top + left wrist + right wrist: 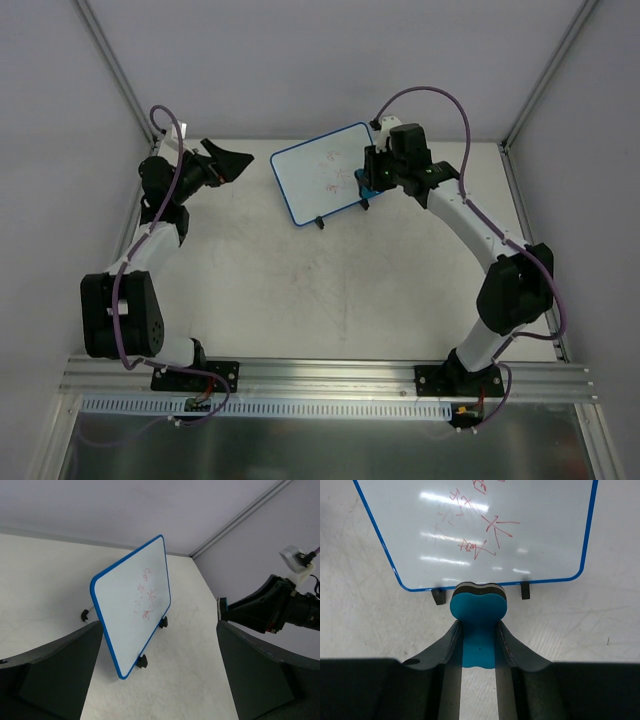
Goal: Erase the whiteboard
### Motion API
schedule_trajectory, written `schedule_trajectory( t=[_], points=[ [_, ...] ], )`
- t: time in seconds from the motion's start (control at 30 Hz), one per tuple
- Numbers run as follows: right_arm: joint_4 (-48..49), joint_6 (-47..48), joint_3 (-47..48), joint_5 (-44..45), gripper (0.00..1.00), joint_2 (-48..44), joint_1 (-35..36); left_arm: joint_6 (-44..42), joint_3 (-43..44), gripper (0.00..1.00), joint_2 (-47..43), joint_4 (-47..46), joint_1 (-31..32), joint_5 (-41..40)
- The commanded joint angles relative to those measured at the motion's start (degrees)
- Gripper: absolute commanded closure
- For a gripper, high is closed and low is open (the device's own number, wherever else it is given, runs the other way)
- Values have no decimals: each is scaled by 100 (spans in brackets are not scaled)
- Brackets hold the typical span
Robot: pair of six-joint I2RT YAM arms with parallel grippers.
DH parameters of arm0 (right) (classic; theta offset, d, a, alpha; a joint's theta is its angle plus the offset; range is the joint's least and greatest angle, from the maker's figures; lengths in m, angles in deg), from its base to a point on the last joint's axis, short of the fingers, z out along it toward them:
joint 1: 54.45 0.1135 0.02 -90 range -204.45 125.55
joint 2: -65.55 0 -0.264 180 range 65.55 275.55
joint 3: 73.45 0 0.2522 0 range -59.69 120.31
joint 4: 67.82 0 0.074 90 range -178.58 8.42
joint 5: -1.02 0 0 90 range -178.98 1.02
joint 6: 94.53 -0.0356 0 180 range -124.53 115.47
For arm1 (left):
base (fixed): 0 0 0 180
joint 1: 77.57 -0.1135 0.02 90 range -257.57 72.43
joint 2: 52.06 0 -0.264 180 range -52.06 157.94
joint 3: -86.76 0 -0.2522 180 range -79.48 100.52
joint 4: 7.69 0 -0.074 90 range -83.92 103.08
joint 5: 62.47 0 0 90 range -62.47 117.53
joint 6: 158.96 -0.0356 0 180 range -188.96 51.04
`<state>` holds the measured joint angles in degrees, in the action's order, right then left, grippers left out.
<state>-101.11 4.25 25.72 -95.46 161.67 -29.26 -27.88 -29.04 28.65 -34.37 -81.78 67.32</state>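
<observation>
The whiteboard (318,170) stands tilted on two black feet at the back middle of the table, with faint red scribbles (475,532) on its face. It also shows in the left wrist view (132,600) and the right wrist view (475,510). My right gripper (368,185) is shut on the blue bone-shaped eraser (479,615), whose front end is in the air in front of the board. My left gripper (232,160) is open and empty, to the left of the board and apart from it.
The table (320,290) is white and scuffed, walled at the back and sides by grey panels. An aluminium rail (330,375) runs along the near edge by the arm bases.
</observation>
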Motion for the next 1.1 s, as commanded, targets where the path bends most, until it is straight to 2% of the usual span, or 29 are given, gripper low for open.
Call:
schedule_trajectory(
  t=[0.0, 0.07, 0.2, 0.3, 0.43, 0.5, 0.53, 0.6, 0.7, 0.77, 0.87, 1.0, 1.07],
  points=[
    [309, -261, 450, 85, 100, 231, 65, -109, 518, 1, 462, -508, -19, -7],
    [485, -402, 555, 59, 100, 320, 74, -188, 756, 1, 674, -351, -19, -7],
    [494, -587, 1152, 190, 100, 706, 153, -258, 2159, 1, 1271, 604, -36, 651],
    [477, -614, 1802, 314, 100, 1101, 197, -451, 2575, 1, 1562, 871, -54, 820],
    [503, -500, 2296, 551, 100, 1488, 249, -654, 2586, 1, 1886, 768, -71, 872],
    [616, -316, 2209, 595, 100, 1559, 302, -374, 2411, 1, 2088, 233, -63, 1012],
    [695, -237, 2182, 604, 100, 1568, 328, -51, 2349, 1, 2290, -361, -71, 1074],
    [696, -26, 2138, 717, 100, 1551, 390, 93, 2304, 1, 2440, -630, -63, 1188],
    [915, 54, 1745, 964, 100, 1315, 434, -126, 2243, 2, 2529, -588, -45, 1198],
    [1144, 10, 1585, 1052, 100, 1234, 452, -512, 2365, 3, 2546, 16, -45, 891],
    [1188, 1, 1505, 1158, 100, 1295, 469, -417, 2427, 2, 2722, 177, -1, 759],
    [1180, 19, 1576, 1080, 100, 1454, 469, -83, 1840, 2, 2784, -664, 25, 346],
    [1188, 10, 1541, 1061, 100, 1445, 469, 5, 1821, 8, 2915, -763, 25, 284]
  ],
)
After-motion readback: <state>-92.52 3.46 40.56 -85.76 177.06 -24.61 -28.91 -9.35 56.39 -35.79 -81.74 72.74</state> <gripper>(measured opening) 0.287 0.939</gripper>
